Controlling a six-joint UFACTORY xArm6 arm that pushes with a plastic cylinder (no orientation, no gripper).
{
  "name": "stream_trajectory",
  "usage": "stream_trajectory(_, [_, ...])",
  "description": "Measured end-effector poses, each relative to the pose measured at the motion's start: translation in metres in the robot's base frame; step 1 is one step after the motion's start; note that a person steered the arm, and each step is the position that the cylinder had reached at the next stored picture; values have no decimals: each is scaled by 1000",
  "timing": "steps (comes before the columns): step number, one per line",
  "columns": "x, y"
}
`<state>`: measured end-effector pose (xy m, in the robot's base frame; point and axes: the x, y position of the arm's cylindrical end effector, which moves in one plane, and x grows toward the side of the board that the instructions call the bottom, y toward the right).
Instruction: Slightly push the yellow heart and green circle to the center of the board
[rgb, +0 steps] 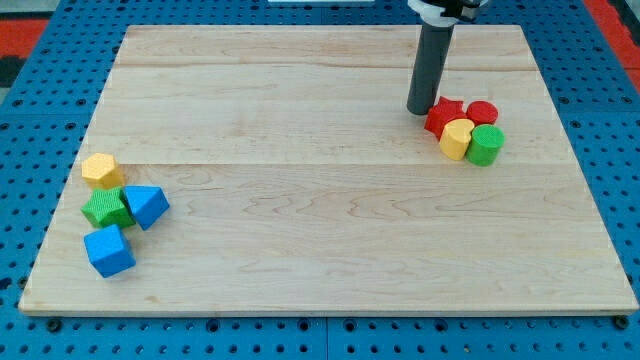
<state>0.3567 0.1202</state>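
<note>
Wooden board: my tip touching red star; yellow heart, ribbed green circle adjacent. No claw.

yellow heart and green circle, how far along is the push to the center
Done: nothing visible yet. The yellow heart and green circle sit at the view's right, clustered with the red star and red circle. In hand: my tip stands beside the red star, at its left. Left: moving both blocks leftward toward the board centre.
</note>
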Motion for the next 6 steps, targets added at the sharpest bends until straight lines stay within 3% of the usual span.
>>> stream_trajectory(3, [-4, 0])
stream_trajectory(4, [-23, 1])
stream_trajectory(6, [-47, 60])
